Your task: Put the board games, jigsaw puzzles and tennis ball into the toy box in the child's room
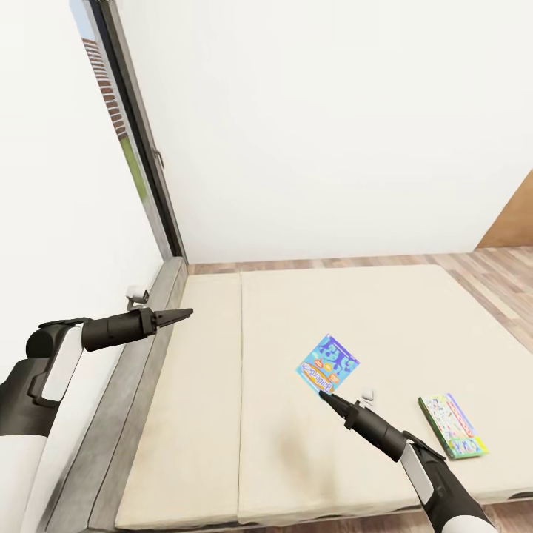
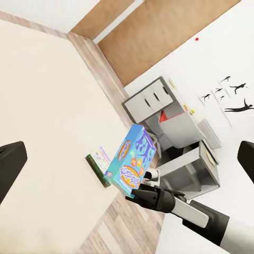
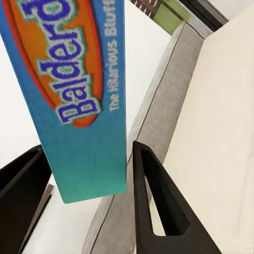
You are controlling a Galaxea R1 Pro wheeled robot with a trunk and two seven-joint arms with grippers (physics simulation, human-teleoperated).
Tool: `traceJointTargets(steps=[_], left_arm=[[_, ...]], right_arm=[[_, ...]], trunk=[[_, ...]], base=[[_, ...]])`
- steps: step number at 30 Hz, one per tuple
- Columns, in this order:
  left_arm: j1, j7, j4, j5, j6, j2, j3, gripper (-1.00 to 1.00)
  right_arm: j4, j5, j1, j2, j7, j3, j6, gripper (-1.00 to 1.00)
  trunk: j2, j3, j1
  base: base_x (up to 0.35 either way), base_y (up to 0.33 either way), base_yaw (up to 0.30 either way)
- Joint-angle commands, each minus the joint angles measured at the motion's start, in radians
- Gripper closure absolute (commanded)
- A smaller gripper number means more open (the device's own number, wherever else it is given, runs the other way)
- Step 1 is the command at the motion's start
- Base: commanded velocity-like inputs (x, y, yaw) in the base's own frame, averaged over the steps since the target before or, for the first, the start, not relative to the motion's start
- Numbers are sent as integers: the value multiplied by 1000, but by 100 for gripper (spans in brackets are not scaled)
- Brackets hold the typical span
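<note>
Two flat printed board games show on the wide bed point(image 1: 222, 414) with its plain beige mattress. One is the smaller blue box with colourful cartoon art and the word "Balderdash" partly legible point(image 1: 328, 363); the other is a green-edged, multicoloured printed box point(image 1: 452, 424).

The right gripper point(image 1: 326, 397) has its two black fingers point(image 3: 159, 206) on either side of the blue box's lower edge. The box stands tilted up off the mattress, above and ahead of the fingertips. The right wrist view shows a sliver of gap between one finger and the box face, so a firm clamp is not certain, yet the box is raised.

The green-edged box lies flat on the mattress, off to the outer side of the right arm, near the mattress's near corner, apart from the gripper.

The left gripper point(image 1: 185, 314) hovers over the grey headboard point(image 1: 126, 414) edge with nothing between its fingers; its fingertips sit wide apart in the left wrist view. Ahead of both grippers the mattress stretches bare to the white wall point(image 1: 333, 111), with wooden floor point(image 1: 503, 274) beyond the right arm.
</note>
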Motion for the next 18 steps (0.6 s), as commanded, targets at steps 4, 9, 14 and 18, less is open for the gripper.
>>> traceJointTargets(steps=[4, 9, 14, 18], left_arm=[[-1, -4, 0, -1, 4, 1, 0, -100], [-1, -4, 0, -1, 4, 1, 0, -100], [-1, -4, 0, -1, 4, 0, 0, -100], [-1, -3, 0, -1, 4, 0, 0, -100]], right_arm=[[0, -4, -1, 0, 4, -1, 10, 100], [0, -4, -1, 0, 5, -1, 10, 100], [0, -4, -1, 0, 4, -1, 10, 100], [0, -4, -1, 0, 5, -1, 10, 100]], trunk=[[-2, 5, 1], [-2, 13, 1], [-2, 21, 1], [-2, 28, 1]], base=[[0, 0, 0], [0, 0, 0], [0, 0, 0], [0, 0, 0]])
